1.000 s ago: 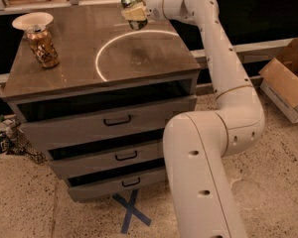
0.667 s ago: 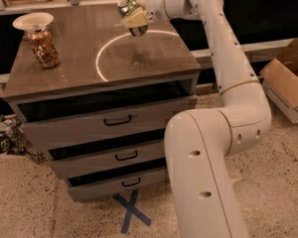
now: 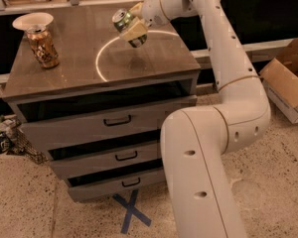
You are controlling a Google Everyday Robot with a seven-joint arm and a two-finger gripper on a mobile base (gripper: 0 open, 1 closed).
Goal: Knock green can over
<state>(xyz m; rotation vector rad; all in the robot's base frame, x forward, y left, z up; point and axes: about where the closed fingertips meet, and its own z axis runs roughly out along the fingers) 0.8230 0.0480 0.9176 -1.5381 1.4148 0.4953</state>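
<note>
Above the back right part of the tabletop (image 3: 64, 71), the green can (image 3: 121, 20) hangs tilted, its silver top turned up and to the left and its dark base pointing down to the right. It is clamped in the gripper (image 3: 131, 28), whose beige fingers (image 3: 134, 33) press against the can's sides around its middle, so the hand is closed on the can and touches nothing else. The can appears clear of the wood, with a faint shadow on the surface just below it. A bright ring of light (image 3: 100, 58) lies on the tabletop under and around that spot. The white arm (image 3: 223, 48) reaches in from the right, bending down to a thick base in the foreground. Well apart, at the left side, a brown can (image 3: 41, 46) stands upright, with a pale bowl (image 3: 33, 20) just behind it. The top belongs to a grey chest of drawers (image 3: 89, 128) with three drawers, the upper one standing slightly out. On the speckled floor (image 3: 25, 197) in front lies a blue tape cross (image 3: 131, 211), and an open cardboard box (image 3: 288, 81) sits at the right edge.
</note>
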